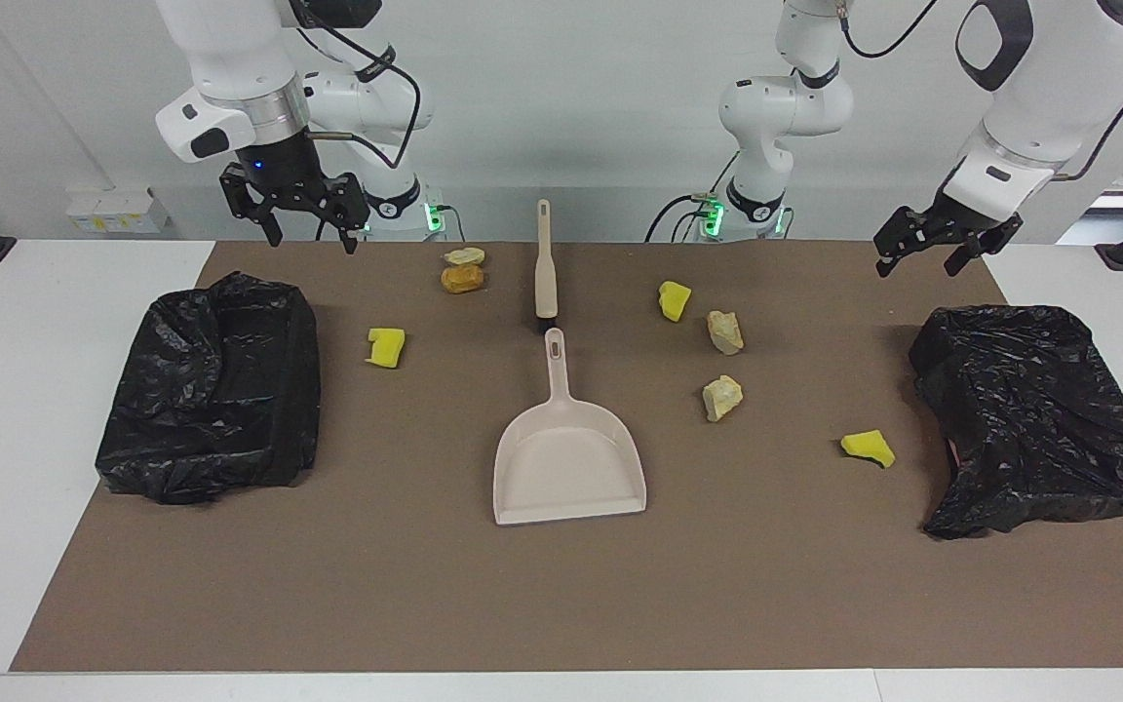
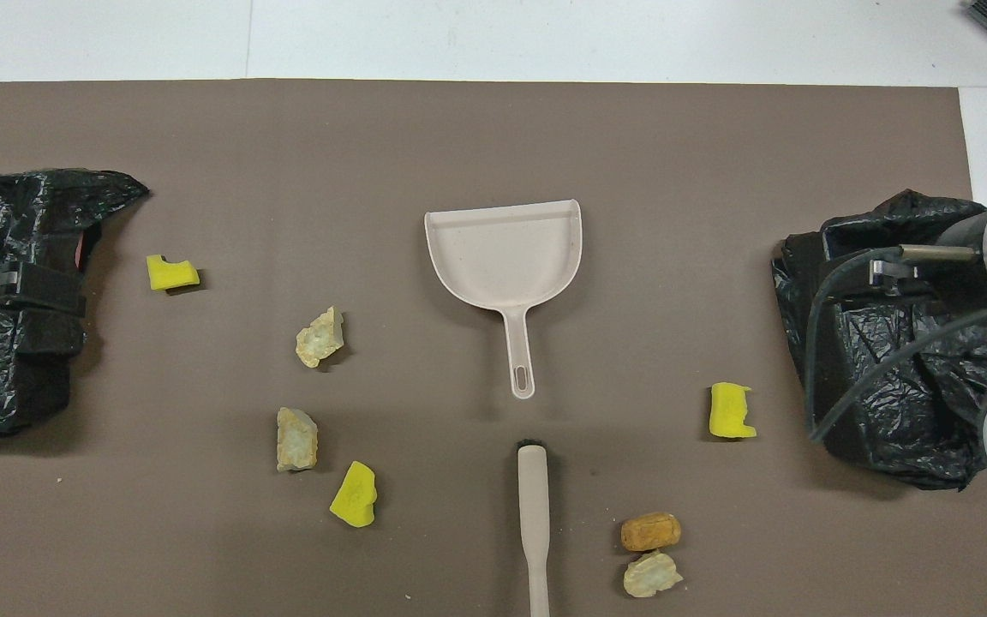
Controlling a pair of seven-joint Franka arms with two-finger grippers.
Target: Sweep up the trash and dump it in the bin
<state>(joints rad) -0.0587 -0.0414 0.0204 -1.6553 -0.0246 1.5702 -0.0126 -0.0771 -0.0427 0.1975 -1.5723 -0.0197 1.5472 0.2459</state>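
1. We count two bins lined with black bags. One (image 1: pixel 1039 409) lies below the left pincer (image 1: pixel 920 265); the other (image 1: pixel 211 409) lies below the right pincer (image 1: pixel 313 240) and a little toward its arm's end of the table.
2. We see two pincers, each with its jaws wide and holding nothing. Each hangs over the bin at its own side of the brown mat (image 1: pixel 561 604).
3. We count seven pieces of trash, all lying loose on the mat between the two pincers: three bright yellow sponge pieces, three beige rocky chunks and one orange-brown chunk.
4. Closest to the right pincer are a notched yellow piece (image 1: pixel 385 347), a pale beige chunk (image 1: pixel 464 256) and the orange-brown chunk (image 1: pixel 462 280) touching it.
5. One beige-handled brush (image 1: pixel 545 263) and one beige dustpan (image 1: pixel 569 468) lie in line midway between the pincers, the brush's bristles just beside the pan's handle end.
6. Toward the left pincer lie a yellow wedge (image 1: pixel 675 299), two rough beige chunks (image 1: pixel 725 331) (image 1: pixel 722 397), and a flat yellow piece (image 1: pixel 867 448) near the bin there.
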